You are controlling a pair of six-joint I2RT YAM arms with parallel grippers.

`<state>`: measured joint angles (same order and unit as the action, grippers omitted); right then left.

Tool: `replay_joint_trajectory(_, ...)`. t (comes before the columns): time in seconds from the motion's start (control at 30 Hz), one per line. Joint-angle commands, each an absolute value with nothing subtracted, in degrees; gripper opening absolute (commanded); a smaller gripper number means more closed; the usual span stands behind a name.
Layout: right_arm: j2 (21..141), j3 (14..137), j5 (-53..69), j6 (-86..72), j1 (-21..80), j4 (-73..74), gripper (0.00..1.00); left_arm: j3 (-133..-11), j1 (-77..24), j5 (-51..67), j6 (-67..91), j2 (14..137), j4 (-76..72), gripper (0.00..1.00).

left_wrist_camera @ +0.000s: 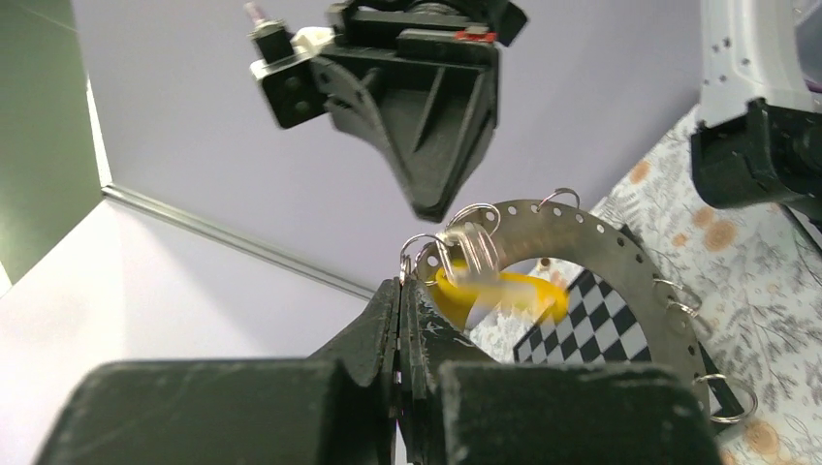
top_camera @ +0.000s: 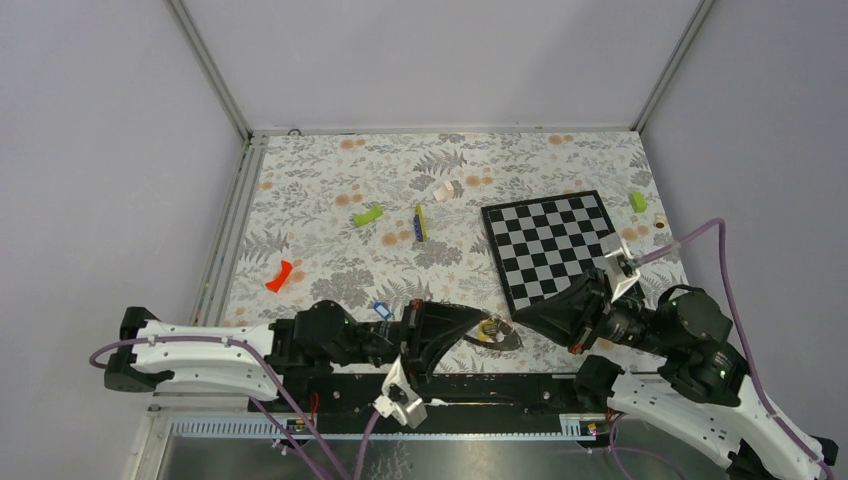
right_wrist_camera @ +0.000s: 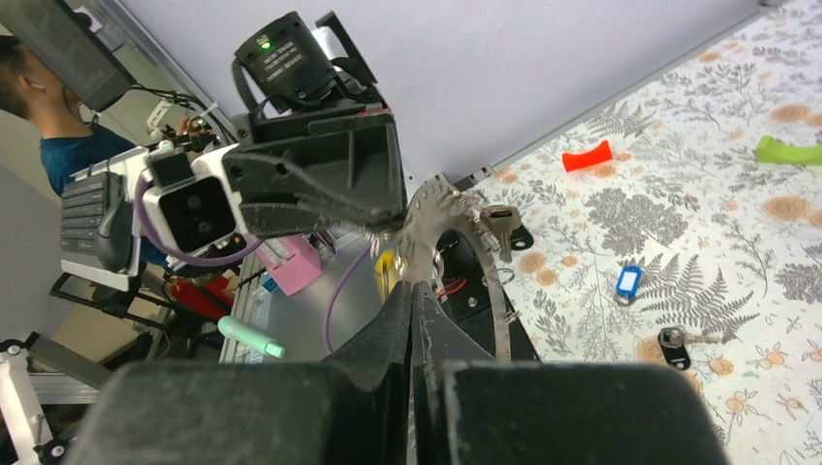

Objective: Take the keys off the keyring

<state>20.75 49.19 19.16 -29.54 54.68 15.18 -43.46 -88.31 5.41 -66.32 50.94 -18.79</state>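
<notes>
Desk: floral cloth, with a checkered board at right of the top view. Both arms meet at lower centre of that view, just off the board's near corner.

Keyring: a flat perforated metal hoop, held up off the desk by the left hand, near the desk's front edge.

Right hand: fingers fully together, shut on nothing, just short of the hoop.

Left hand: fingers likewise pressed together at the hoop's rim, right beside a small wire loop. I cannot tell whether it pinches the plate or the loop.

Keys:
- The yellow-tagged key hangs on the hoop close to both hands and is blurred.
- A bare metal key appears to hang from the rim.
- The blue-tagged key and black-tagged key lie loose on the desk, apart from the hoop.

Step, as judged: mid-task. Two keys are off, and the yellow one looks to be the one being worked.

Next move, as judged: one hand should brace the hoop while the other opens, grips the yellow key's loop and threads it out through the hole. With only the left hand pinching the hoop, twisting could bend the loop or make the hoop slip.
</notes>
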Motion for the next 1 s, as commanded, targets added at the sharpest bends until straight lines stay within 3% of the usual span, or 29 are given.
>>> replay_joint_trajectory(0.0, 18.18, 48.85, 17.31, -28.87, 54.49, 12.57, 0.0, -43.48, -88.68, 3.29, -65.04, 47.91, -27.65, 0.0)
replay_joint_trajectory(0.67, 17.84, 46.2, 15.52, -25.13, 54.49, 5.07, 0.03, -43.04, -88.86, 2.48, -61.49, 48.01, -26.36, 0.0)
replay_joint_trajectory(0.7, 18.15, 46.34, 15.4, -24.69, 54.49, 5.24, 0.05, -43.25, -88.86, 1.97, -60.81, 48.06, -26.05, 0.0)
replay_joint_trajectory(0.73, 18.52, 46.63, 15.41, -24.08, 54.49, 5.51, 0.16, -43.51, -88.86, 1.22, -59.66, 48.23, -25.76, 0.0)
replay_joint_trajectory(0.77, 18.93, 46.85, 15.72, -23.43, 54.49, 5.66, 0.21, -43.81, -88.86, 0.38, -58.32, 48.45, -25.44, 0.0)
replay_joint_trajectory(0.97, 21.53, 49.74, 16.29, -18.97, 54.49, 7.7, 0.31, -46.78, -88.86, -4.45, -49.53, 50.2, -22.3, 0.0)
